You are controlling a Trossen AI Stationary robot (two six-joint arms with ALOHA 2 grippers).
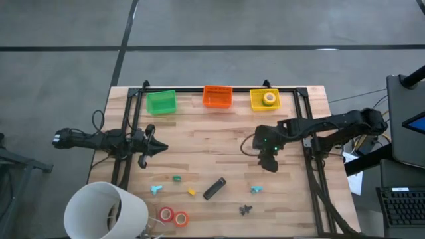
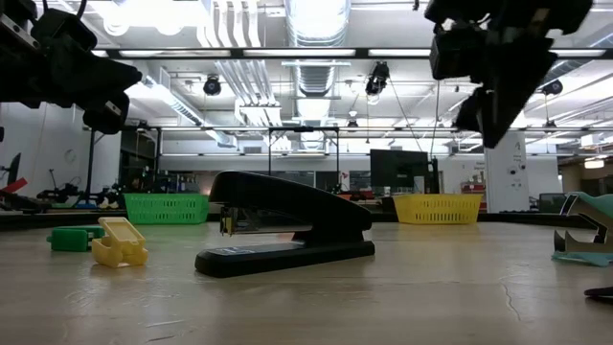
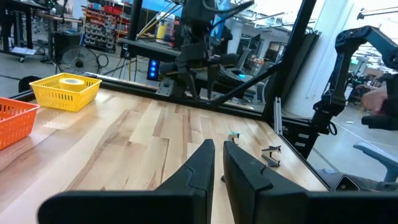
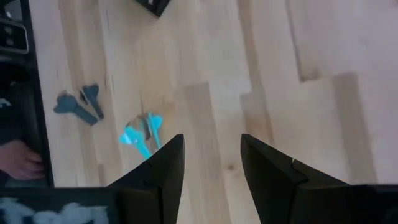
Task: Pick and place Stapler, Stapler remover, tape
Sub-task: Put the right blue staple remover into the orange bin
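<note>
The black stapler lies flat on the wood table, near its front middle; the low view shows the stapler side on. A teal staple remover and a dark one lie to its right, and another teal one to its left. A small green block and two red-orange rolls lie on the table; a yellow roll sits in the yellow basket. My right gripper hangs open above bare wood, tilted down, beside the teal remover. My left gripper waits shut at the left.
Green, orange and yellow baskets stand in a row at the far edge. A small yellow piece lies by the stapler. A white cylinder stands at the front left corner. Black frame rails run along both sides.
</note>
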